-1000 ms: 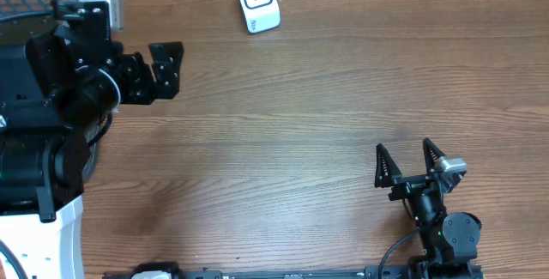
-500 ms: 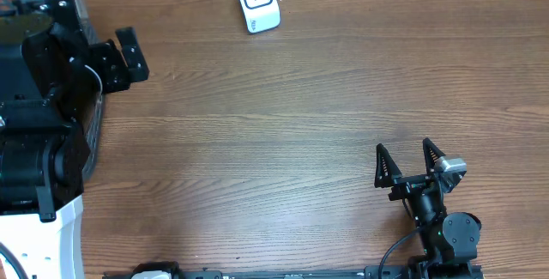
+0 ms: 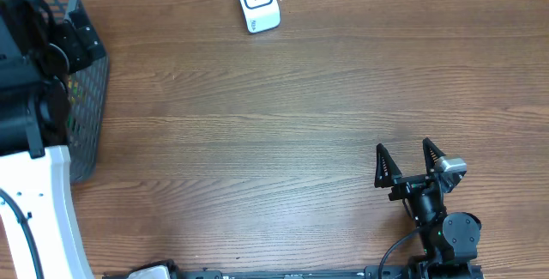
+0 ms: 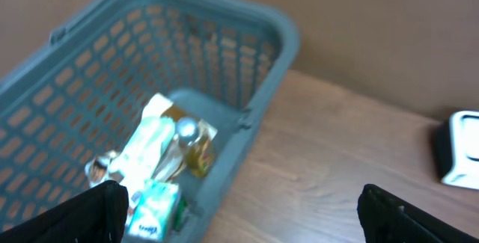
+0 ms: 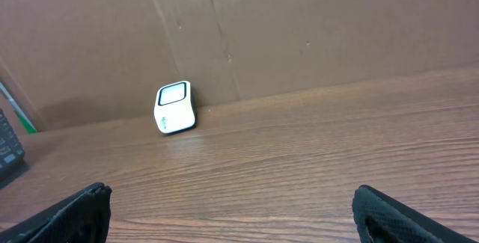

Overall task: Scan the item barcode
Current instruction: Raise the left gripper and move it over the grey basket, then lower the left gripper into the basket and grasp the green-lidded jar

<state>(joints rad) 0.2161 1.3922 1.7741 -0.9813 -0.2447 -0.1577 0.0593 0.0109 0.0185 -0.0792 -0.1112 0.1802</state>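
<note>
Left gripper (image 4: 243,219) first: both black fingertips (image 4: 101,209) sit at the bottom corners of the wrist view, spread wide, with nothing between them. Below that gap is the near end of a grey-blue plastic mesh basket (image 4: 281,37). Inside it lie the goods: a small clear bottle of amber liquid with a silver cap (image 4: 191,144), right beside a long white packet (image 4: 144,147), and nearer the camera a white-and-green carton (image 4: 155,209). A crinkled wrapper (image 4: 101,170) sits to the left of them, too blurred to name. The fingers touch none of these, and no barcode can be made out from here. From overhead, the left arm hangs over the basket at the far left side of the table.

Over to the right gripper (image 3: 403,154): its two pointed fingers stand apart as well, holding nothing. It sits low at the near right of the brown wood-grain table (image 3: 283,124), well apart from the basket. Its wrist camera looks across the wood to the small white barcode scanner with a dark window (image 5: 174,107). That scanner stands at the far edge of the table, just in front of a brown cardboard wall (image 5: 314,26). In the left wrist view the same scanner shows at the right edge, apart from the basket.
</note>
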